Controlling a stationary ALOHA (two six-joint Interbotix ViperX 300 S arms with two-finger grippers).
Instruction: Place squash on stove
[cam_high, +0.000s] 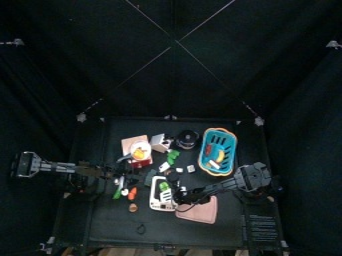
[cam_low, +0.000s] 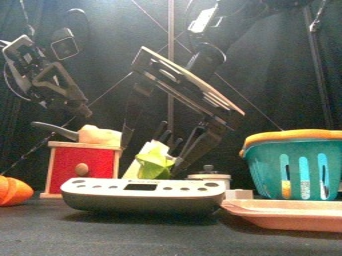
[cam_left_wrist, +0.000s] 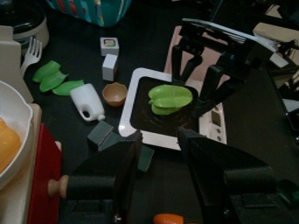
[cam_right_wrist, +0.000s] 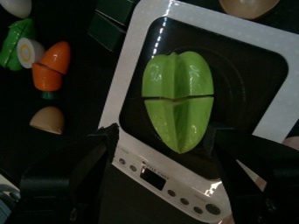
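Observation:
The green ribbed squash (cam_right_wrist: 179, 99) lies on the dark top of the white stove (cam_right_wrist: 142, 79), and nothing is touching it. My right gripper (cam_right_wrist: 176, 162) is open, its jaws standing apart on either side of the squash's near end. In the left wrist view the squash (cam_left_wrist: 170, 96) rests on the stove (cam_left_wrist: 149, 129), with the right gripper (cam_left_wrist: 216, 66) just beyond it. My left gripper (cam_left_wrist: 162, 159) is open and empty, a little short of the stove. From the front, the squash (cam_low: 154, 160) shows above the stove (cam_low: 140, 194).
A blue basket (cam_low: 297, 165) and a pink mat (cam_low: 287, 212) lie to the right of the stove. A red box (cam_low: 83, 166) stands to its left. A white bottle (cam_left_wrist: 86, 103), green leaves (cam_left_wrist: 52, 79) and other toy foods are scattered nearby.

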